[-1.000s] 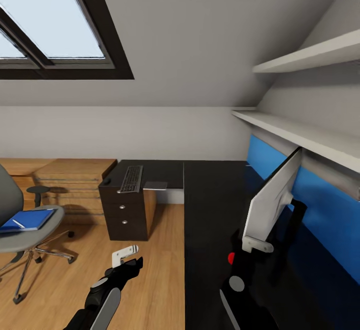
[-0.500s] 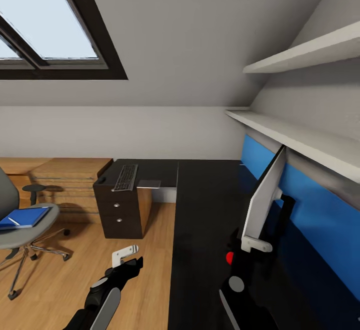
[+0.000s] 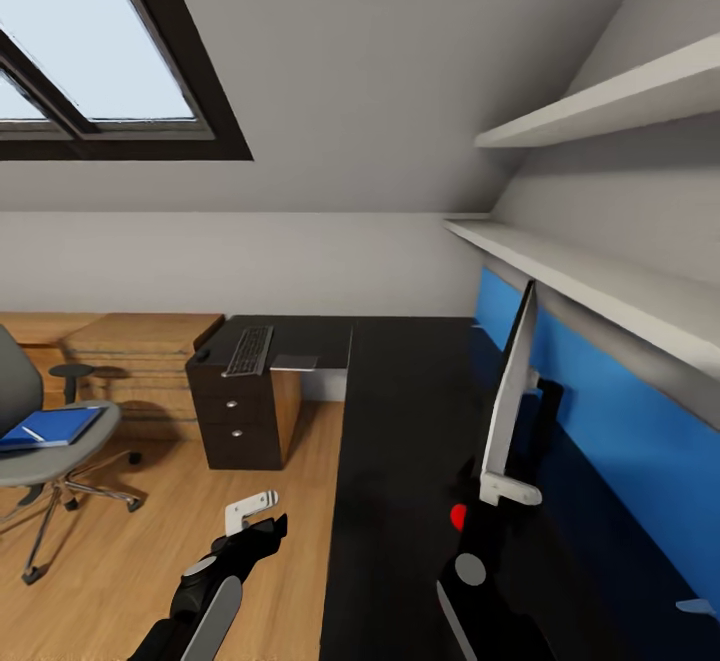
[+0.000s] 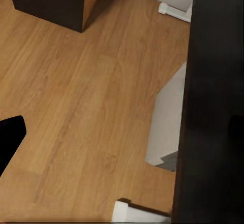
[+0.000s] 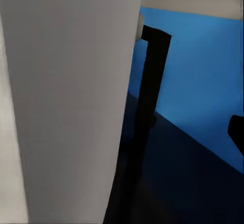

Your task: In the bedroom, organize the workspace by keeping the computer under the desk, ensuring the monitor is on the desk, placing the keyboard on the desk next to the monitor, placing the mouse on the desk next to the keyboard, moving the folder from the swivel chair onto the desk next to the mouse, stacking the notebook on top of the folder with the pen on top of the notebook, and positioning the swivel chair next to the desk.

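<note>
Attic bedroom, black desk (image 3: 410, 411). My right gripper (image 3: 497, 489) pinching monitor (image 3: 506, 401) edge at 1 o'clock, screen long axis upright. Left gripper (image 3: 250, 513) idle, spread unclear. Keyboard (image 3: 248, 351) at 11.

Swivel chair (image 3: 40, 441) cut by the frame edge; right gripper (image 3: 500, 489) jaws behind the monitor (image 3: 507, 391).

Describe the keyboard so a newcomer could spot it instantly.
Find the L-shaped black desk and follow its far arm toward the wooden chest. The keyboard lies flat above the black drawer unit: slim, with rows of grey keys, unlike the plain grey sheet beside it.
</note>
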`<state>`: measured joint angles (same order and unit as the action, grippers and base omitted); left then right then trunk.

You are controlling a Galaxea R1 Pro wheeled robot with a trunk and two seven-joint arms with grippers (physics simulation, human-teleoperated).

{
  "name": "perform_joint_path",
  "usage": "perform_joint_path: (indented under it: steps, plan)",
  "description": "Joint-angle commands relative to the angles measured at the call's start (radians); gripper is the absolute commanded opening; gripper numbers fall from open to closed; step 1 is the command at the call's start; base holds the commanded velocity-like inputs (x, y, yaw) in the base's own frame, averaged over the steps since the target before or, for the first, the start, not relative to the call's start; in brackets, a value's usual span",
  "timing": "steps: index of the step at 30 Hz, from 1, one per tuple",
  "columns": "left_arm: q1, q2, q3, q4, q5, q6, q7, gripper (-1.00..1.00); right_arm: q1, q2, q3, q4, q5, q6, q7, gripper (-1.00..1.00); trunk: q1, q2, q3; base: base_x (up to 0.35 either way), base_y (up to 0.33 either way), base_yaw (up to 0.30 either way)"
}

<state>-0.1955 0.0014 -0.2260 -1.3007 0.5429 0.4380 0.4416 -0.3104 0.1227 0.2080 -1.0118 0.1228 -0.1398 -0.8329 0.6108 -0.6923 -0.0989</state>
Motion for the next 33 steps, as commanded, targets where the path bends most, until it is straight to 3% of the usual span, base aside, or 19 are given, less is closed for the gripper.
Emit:
perform_joint_path:
  steps: [1, 18, 33]
  plan:
    - [-0.001, 0.000, -0.001, -0.002, 0.009, 0.002, 0.009, 1.00, -0.001, 0.000, 0.001, 0.001, 0.002, -0.003, -0.005, 1.00, 0.000, -0.002, -0.002, -0.099, -0.250, 0.000]
    - [-0.001, 0.000, -0.002, -0.002, 0.011, 0.002, 0.009, 1.00, -0.001, -0.002, 0.002, 0.002, 0.001, -0.003, -0.003, 1.00, 0.000, -0.002, -0.002, -0.018, -0.094, 0.000]
    - [-0.001, 0.000, -0.002, -0.004, 0.011, 0.002, 0.008, 1.00, -0.001, -0.002, 0.016, 0.002, 0.003, -0.003, 0.009, 1.00, 0.000, -0.002, -0.002, -0.123, -0.190, 0.000]
